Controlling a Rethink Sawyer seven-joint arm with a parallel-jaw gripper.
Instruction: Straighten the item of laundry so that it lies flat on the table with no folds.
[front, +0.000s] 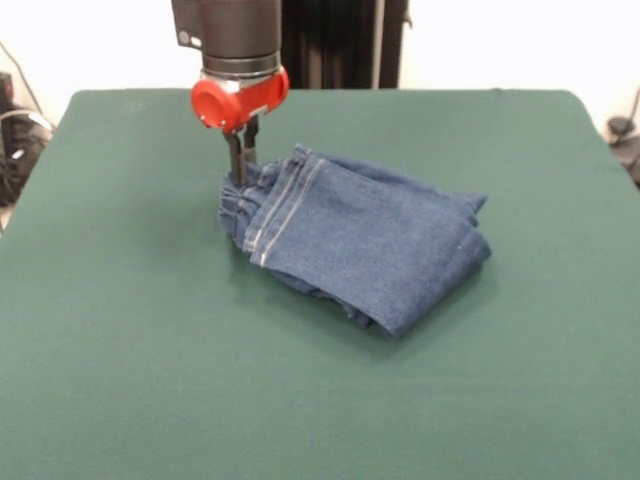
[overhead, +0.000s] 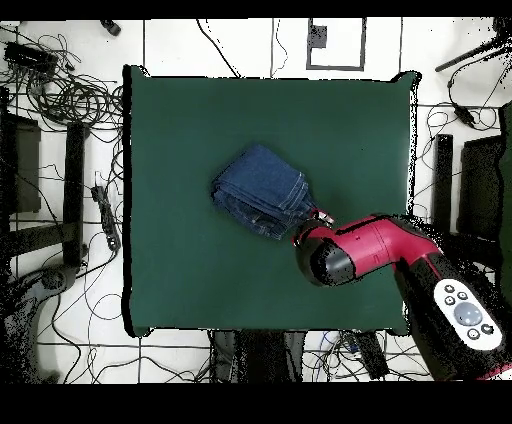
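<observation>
Gripper tips come straight down at the far left end of the jeans, right where the gathered waistband bunches up. The two dark fingers stand close together with only a thin gap between them, and they meet the denim at the waistband edge; whether cloth is actually pinched between them cannot be told. Above the fingers sits a red collar, and above that the dark round body of the arm rises out of the top of the front view.

In the overhead view the red and black arm reaches in from the lower right, and its wrist ends just beside the jeans.

The jeans lie folded over into a compact bundle, several layers thick, with a stitched hem running across the top layer near the waistband. They rest a little far of the middle of the green table, well away from every edge.
</observation>
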